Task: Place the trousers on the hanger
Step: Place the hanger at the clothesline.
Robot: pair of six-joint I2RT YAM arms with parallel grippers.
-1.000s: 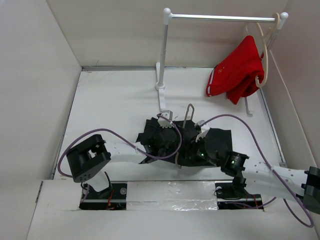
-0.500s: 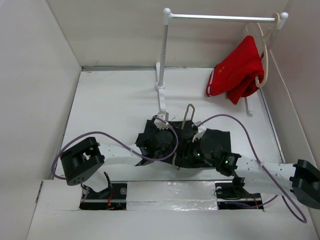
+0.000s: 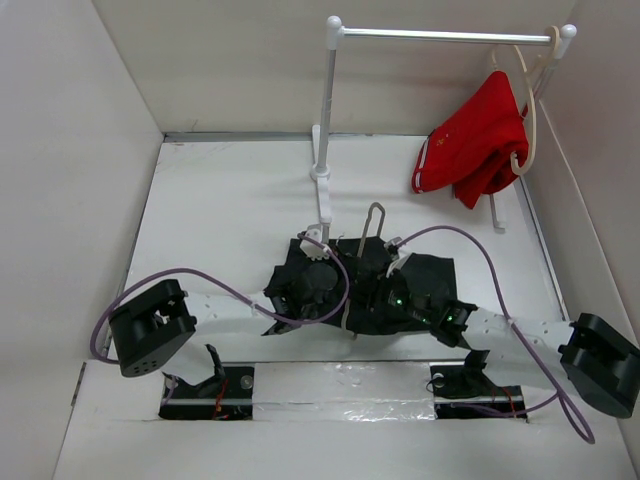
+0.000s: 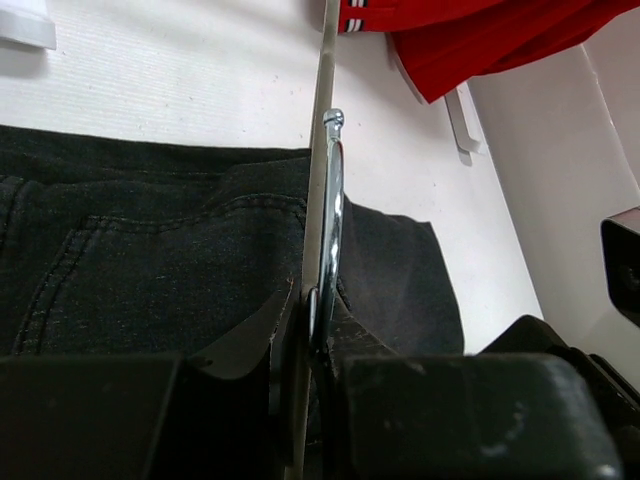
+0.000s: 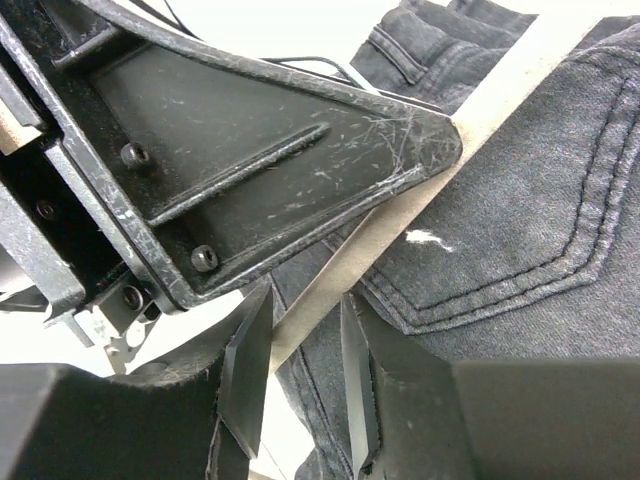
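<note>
The trousers (image 3: 435, 275) lie in a crumpled black heap at the middle of the white table (image 3: 220, 220), just in front of the foot of the white tube rack (image 3: 329, 110). Up close their cloth is charcoal denim with a fine weave, doubled rows of stitching and a curved pocket seam. The hanger (image 3: 371, 232) is a thin beige flat-sided bar bent into a narrow rounded loop. It lies over the heap, its loop end standing up at the far edge. The left gripper (image 4: 315, 320) has its blocky black fingers drawn tight on the bar, which runs straight away between them across the denim. The right gripper (image 5: 305, 340) has its wedge-shaped, scuffed fingers (image 5: 248, 365) only narrowly apart, pinching another stretch of the hanger, which slants across at the left finger as a pale bar. A soft red garment (image 3: 475, 145) hangs bunched on a thicker cream hanger (image 3: 530, 120) at the rack's right end.
</note>
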